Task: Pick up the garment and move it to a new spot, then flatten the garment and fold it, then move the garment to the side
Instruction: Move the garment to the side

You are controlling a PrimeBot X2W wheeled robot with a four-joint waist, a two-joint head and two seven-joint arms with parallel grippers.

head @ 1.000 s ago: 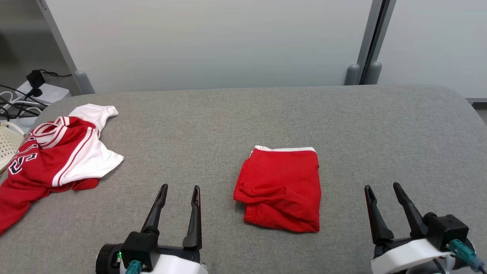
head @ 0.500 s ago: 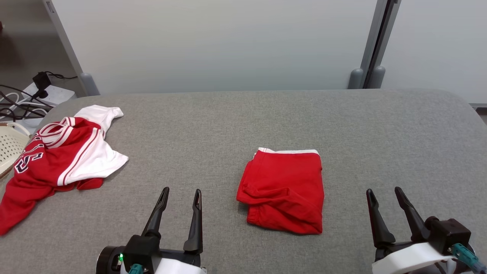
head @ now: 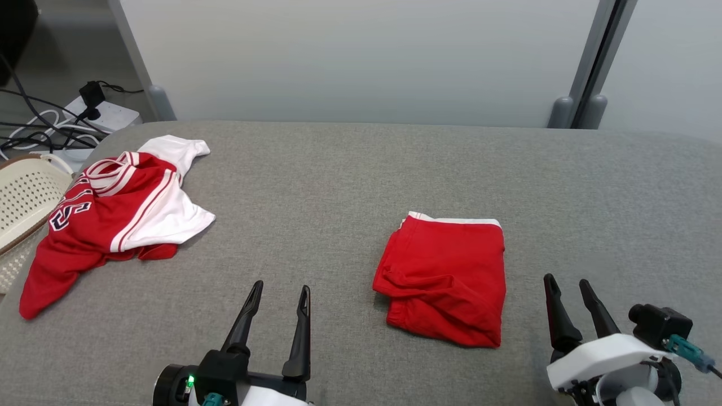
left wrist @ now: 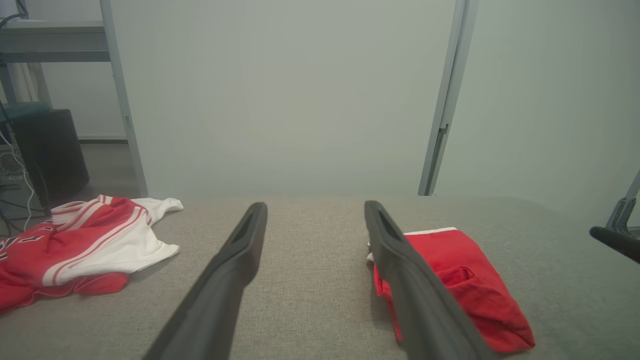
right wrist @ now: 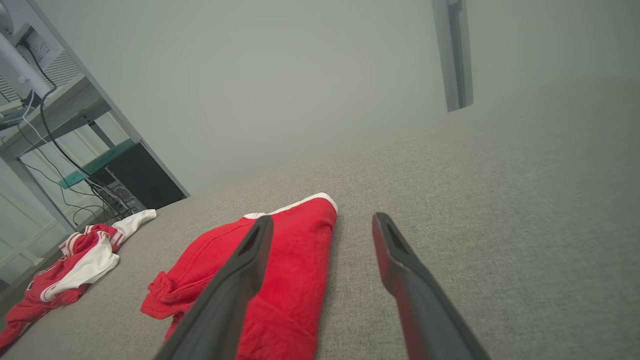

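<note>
- Grey fabric-covered counter [head: 338,180], rounded at its far corners.
- Folded red shorts [head: 445,276] lie right of centre, white waistband along their far edge.
- Crumpled red-and-white jersey [head: 113,214] lies by the left edge, well apart from them.

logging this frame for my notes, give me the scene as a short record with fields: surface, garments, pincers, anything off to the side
surface: grey padded surface
centre item: red folded garment with a white band at its far edge, lying right of centre
left item: red and white jersey, crumpled near the left end
left pincer: open, empty, left of the folded garment
right pincer: open, empty, right of it
contact: neither pincer touches cloth
beside the surface: pale basket, power strip
</note>
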